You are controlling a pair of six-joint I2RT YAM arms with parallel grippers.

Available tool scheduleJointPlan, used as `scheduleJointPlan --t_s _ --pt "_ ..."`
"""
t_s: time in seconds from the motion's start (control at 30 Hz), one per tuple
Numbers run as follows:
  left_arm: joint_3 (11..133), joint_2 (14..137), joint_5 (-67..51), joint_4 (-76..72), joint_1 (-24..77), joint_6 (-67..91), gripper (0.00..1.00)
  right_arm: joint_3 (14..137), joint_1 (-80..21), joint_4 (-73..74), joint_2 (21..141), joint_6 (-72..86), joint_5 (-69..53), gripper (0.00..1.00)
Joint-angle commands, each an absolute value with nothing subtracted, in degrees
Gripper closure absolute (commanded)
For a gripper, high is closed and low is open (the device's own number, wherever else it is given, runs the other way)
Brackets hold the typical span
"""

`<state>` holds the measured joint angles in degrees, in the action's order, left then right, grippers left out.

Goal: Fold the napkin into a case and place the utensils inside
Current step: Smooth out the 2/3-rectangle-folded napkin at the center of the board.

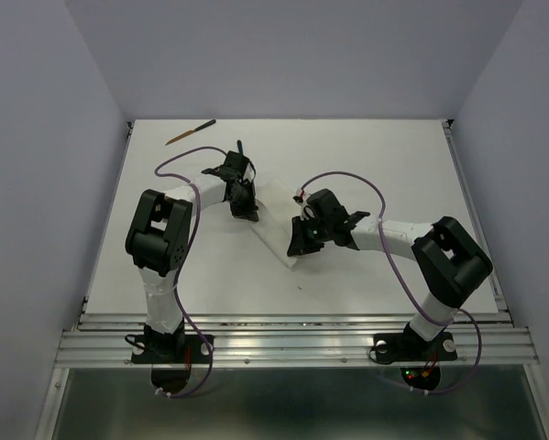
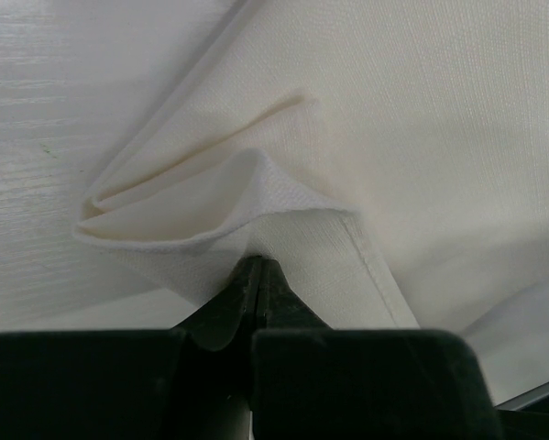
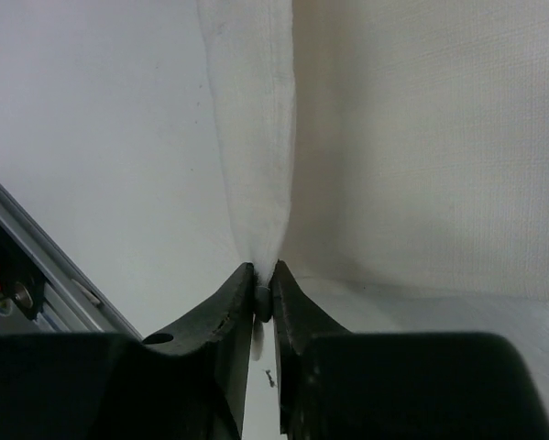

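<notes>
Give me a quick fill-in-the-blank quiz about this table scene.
1. The left fingers and right fingers both pinch the white ____.
2. One wooden utensil lies near the table's far ____ corner.
3. The cables along both arms are ____.
Missing words: napkin; left; purple.

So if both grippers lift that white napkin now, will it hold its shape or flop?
Probably floppy: the napkin puckers into soft folds where the left gripper pinches it, and rises in a thin ridge at the right gripper. Likely light, since small pinches raise it. It would probably sag between the grips, so the fold may slip open.
</notes>
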<state>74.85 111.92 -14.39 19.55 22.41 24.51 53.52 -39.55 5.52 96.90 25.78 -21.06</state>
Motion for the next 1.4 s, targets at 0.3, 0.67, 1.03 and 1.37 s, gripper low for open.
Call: scheduleJointPlan --t_s 0.3,0.67,1.03,1.37 --pt "76.55 110.74 -11.6 21.36 22.5 23.73 1.0 55.81 -38.94 3.78 95.54 23.82 -15.65 0.99" --pt "79.19 107.58 -10.2 23.11 22.5 23.82 0.91 59.41 -36.56 6.33 97.29 20.66 -17.05 0.99" --pt "80.95 105.38 -8.62 23.73 22.5 24.35 0.72 62.93 -35.51 8.88 101.95 16.0 -22.58 0.99" --pt "80.77 105.03 -9.84 23.56 22.59 23.64 0.76 66.27 -34.45 11.16 104.94 12.13 -26.01 0.99"
